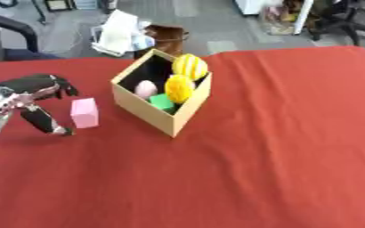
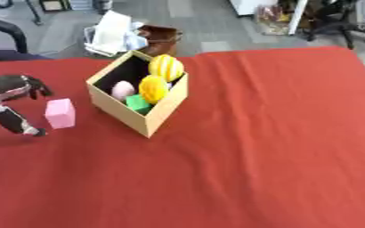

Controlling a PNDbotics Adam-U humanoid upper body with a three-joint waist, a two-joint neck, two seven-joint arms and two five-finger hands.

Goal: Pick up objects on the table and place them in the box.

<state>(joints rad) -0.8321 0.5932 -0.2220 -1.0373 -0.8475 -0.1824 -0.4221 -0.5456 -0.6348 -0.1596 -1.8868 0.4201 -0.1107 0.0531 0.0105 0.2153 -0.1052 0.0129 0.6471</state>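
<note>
A pink block stands upright on the red tablecloth, just left of the tan cardboard box. Inside the box lie two yellow round objects (one striped), a pale pink egg shape and a green block. My left hand is at the left edge beside the pink block, open, with the fingers arched above and the thumb reaching down toward the block's lower left. The block sits just beyond their tips; no contact is visible. My right hand is not in view.
The red-covered table stretches wide to the right and front of the box. Beyond the far edge stand a dark chair, a basket of white items, a brown object and office chairs.
</note>
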